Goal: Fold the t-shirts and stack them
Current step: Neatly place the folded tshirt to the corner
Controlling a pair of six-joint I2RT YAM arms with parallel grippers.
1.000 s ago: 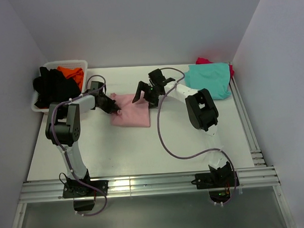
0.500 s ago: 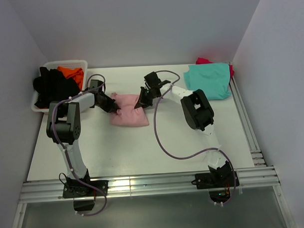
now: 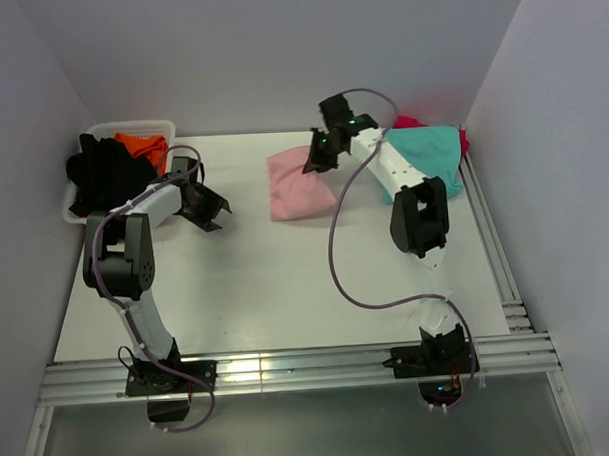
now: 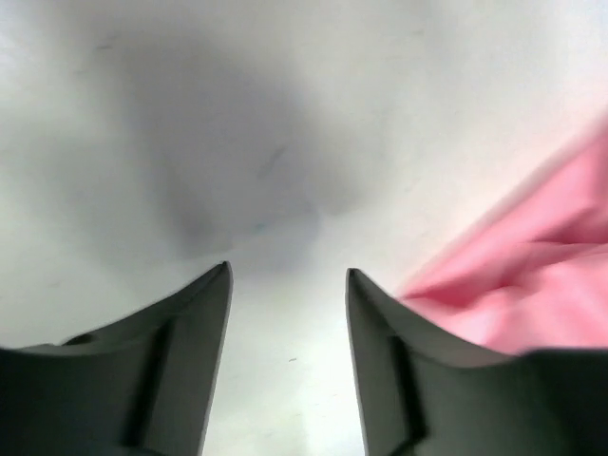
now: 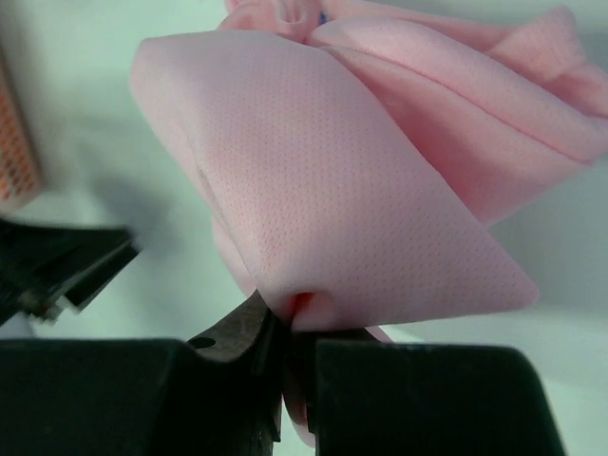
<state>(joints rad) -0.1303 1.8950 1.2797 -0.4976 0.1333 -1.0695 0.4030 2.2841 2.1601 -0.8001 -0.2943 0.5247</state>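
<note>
Grips folded pink shirt (image 3: 298, 188) in shut right pincer (image 3: 315, 163), upper centre, near teal shirt (image 3: 437, 161), likely for stacking; holds left pincer (image 3: 218, 214) parted, empty, at left.

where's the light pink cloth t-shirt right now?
Top external view: the folded light pink cloth t-shirt is mid-table toward the far edge, pinched at its far right corner by the right gripper, just left of the teal cloth t-shirt.

arms (image 3: 150, 204): white links, black joints | cables (image 3: 331, 255): purple | fingers (image 4: 185, 366): dark grey
</note>
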